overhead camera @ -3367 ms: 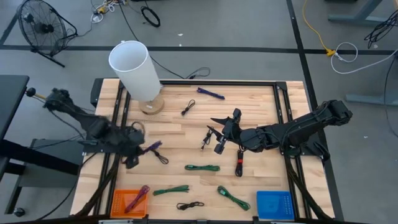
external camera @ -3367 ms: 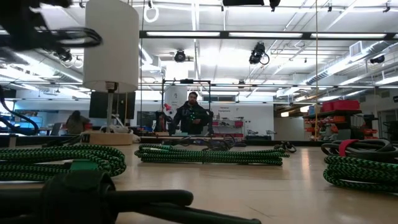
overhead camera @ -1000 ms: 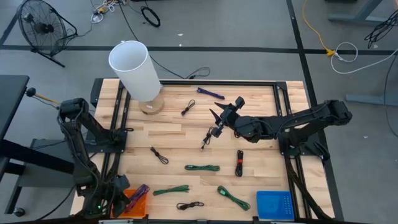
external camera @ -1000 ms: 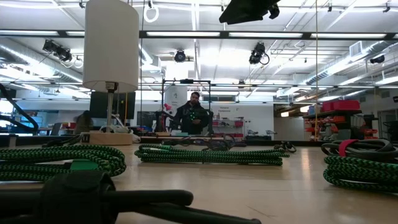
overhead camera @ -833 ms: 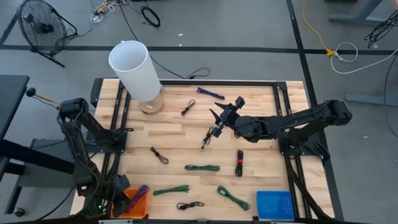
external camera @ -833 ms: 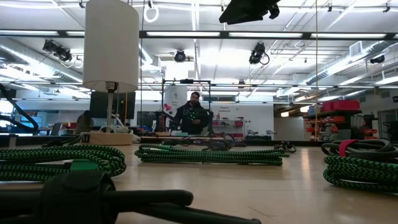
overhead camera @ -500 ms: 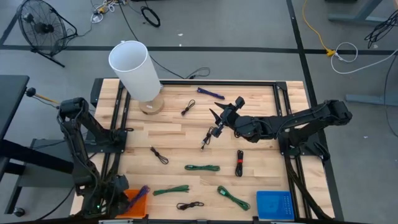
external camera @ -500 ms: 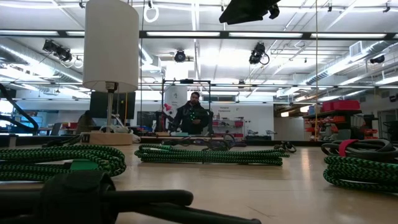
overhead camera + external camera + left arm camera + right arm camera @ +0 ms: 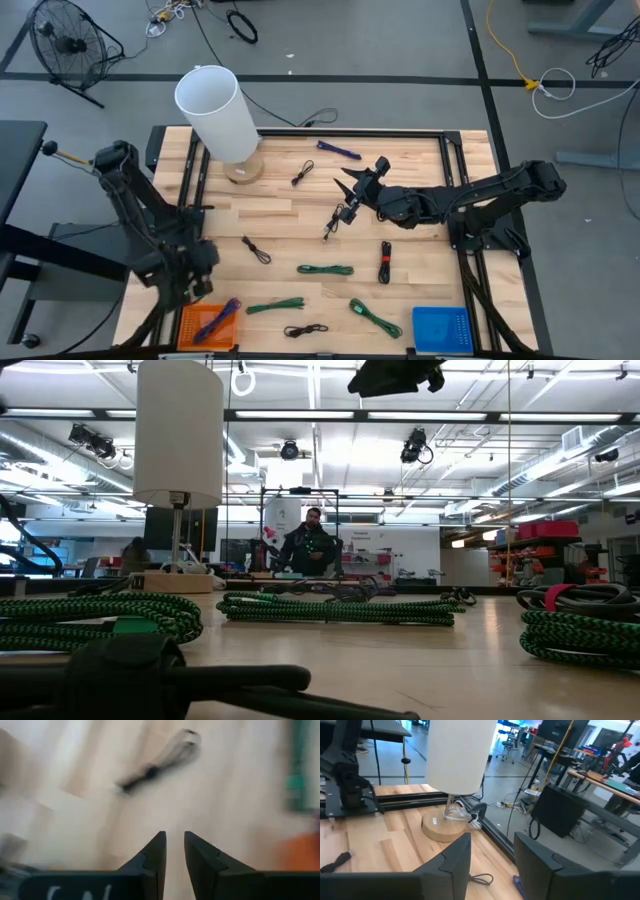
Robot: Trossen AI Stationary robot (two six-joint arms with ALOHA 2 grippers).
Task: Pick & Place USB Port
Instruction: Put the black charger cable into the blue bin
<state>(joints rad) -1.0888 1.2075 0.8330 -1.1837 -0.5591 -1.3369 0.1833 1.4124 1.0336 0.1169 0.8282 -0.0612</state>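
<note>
High view: the left gripper (image 9: pixel 195 285) has risen from the orange bin (image 9: pixel 208 325) at the bench's near left corner, jaws narrowly parted and empty, leaving the purple cable (image 9: pixel 218 318) inside, so this placement appears complete. Farther toward the centre, the right gripper (image 9: pixel 350 187) still hovers, jaws open on nothing, beside a black cable (image 9: pixel 335 221).

A grey concrete floor (image 9: pixel 400 60) crossed by dark tape lines surrounds the table. A floor fan (image 9: pixel 62 42) stands well off. Ceiling striplights (image 9: pixel 330 415) glow over a person (image 9: pixel 309 547) in the workshop.

The surface (image 9: pixel 300 215) is viewed from overhead and level from its edge; the lamp (image 9: pixel 215 115) is shared with the right wrist view.
</note>
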